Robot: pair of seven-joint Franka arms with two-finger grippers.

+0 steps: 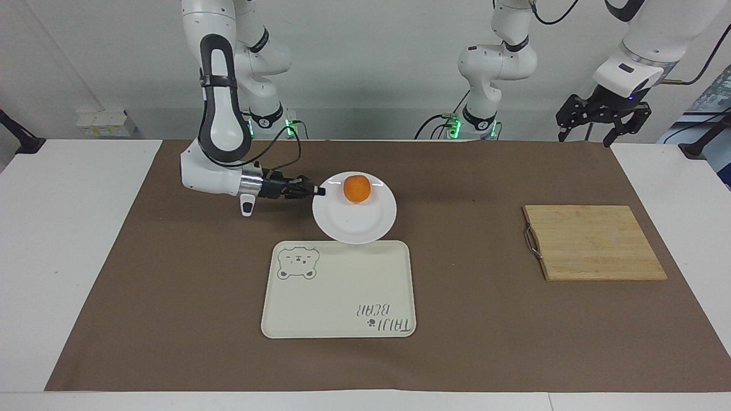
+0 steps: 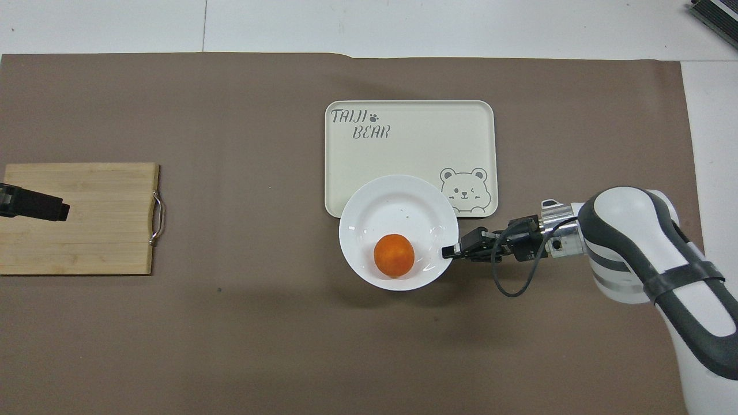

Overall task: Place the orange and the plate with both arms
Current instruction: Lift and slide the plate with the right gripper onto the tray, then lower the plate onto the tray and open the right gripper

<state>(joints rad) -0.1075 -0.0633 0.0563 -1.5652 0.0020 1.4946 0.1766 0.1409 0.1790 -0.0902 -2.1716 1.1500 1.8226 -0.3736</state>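
Note:
The white plate [image 1: 354, 224] [image 2: 398, 202] carries the orange [image 1: 357, 188] [image 2: 394, 256], which sits on the part of the dish nearer the robots. My right gripper [image 1: 320, 192] [image 2: 447, 251] is shut on the plate's rim, on the side toward the right arm's end of the table. The plate is raised slightly off the brown mat, and its rim overlaps the edge of the cream tray [image 1: 342, 291] [image 2: 403, 144] nearest the robots. My left gripper [image 1: 588, 136] [image 2: 34, 203] waits open and empty, high over the left arm's end of the table.
The cream tray has a bear drawing and lettering and lies mid-table. A wooden cutting board [image 1: 594, 242] [image 2: 86, 230] with a metal handle lies toward the left arm's end. A brown mat [image 1: 485, 331] covers the table.

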